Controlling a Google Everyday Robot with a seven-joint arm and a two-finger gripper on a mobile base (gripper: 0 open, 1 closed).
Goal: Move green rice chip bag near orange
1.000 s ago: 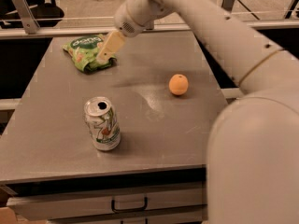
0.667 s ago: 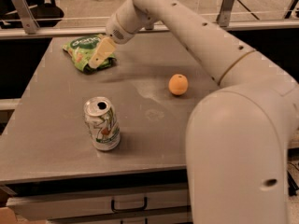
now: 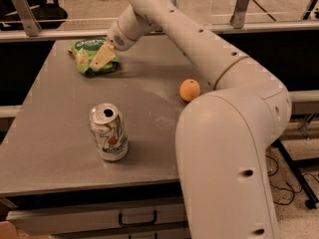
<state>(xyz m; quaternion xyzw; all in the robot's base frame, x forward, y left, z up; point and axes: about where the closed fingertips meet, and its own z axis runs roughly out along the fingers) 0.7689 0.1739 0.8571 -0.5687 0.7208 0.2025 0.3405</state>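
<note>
**Counter** (image 3: 55, 108): grey, flat metal top on which three items are carried. A drawer (image 3: 89, 219) with a dark handle (image 3: 137, 218) is seen below its near edge.

**Green rice chip bag** (image 3: 83, 51): crinkled and bright green, laid flat at the far left corner of the counter. White lettering is shown on its upper part.

**End effector** (image 3: 101, 59): pale yellow, set over the right half of the green rice chip bag, either touching it or just above it. Whether it is apart, together or clamped on the bag cannot be told.

**Arm** (image 3: 199, 39): cream-coloured, extended from the large joint at the near right, over the right side of the counter, to the far left corner.

**Orange** (image 3: 190, 89): small and round, placed on the right part of the counter. It is well apart from the bag and just beside the arm's large lower segment.

**Soda can** (image 3: 108, 132): silver with green and orange print, stood upright with its top opened. It is located near the front of the counter, left of centre, well apart from both the bag and the orange.

**Cables** (image 3: 286, 183): dark, seen lying on the floor at the right of the counter.
</note>
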